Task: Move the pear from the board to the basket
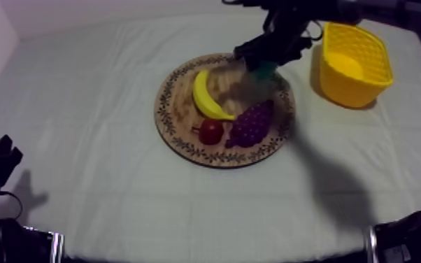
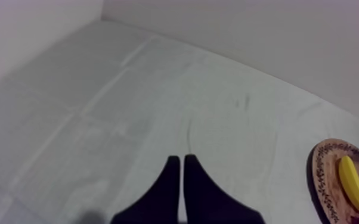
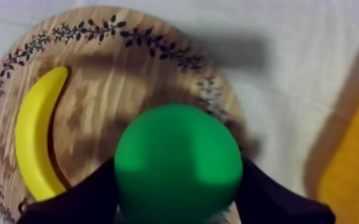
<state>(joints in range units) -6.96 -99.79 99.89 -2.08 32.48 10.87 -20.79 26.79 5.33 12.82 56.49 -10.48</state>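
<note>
Right gripper [image 1: 262, 64] is pinching the green pear [image 3: 178, 158], one black finger on each side of it, arm coming in from upper right. Pear sits in the gripper over the wooden board's [image 1: 178, 91] rim on the side toward the yellow basket [image 1: 357, 87]; can't tell if it touches the wood. On the board, the banana [image 1: 205, 96] lies just beside the pear w/ a shadow btwn them. The grapes [image 1: 252, 123] are nearer the front edge and the small red fruit [image 1: 211, 131] is right next to the grapes. Basket stands on the worktop [image 1: 101, 189] near the board, not touching it. Left gripper [image 2: 179, 179] is low at its own side, well apart from the board, fingers pressed together, nothing btwn them, over bare cloth.
</note>
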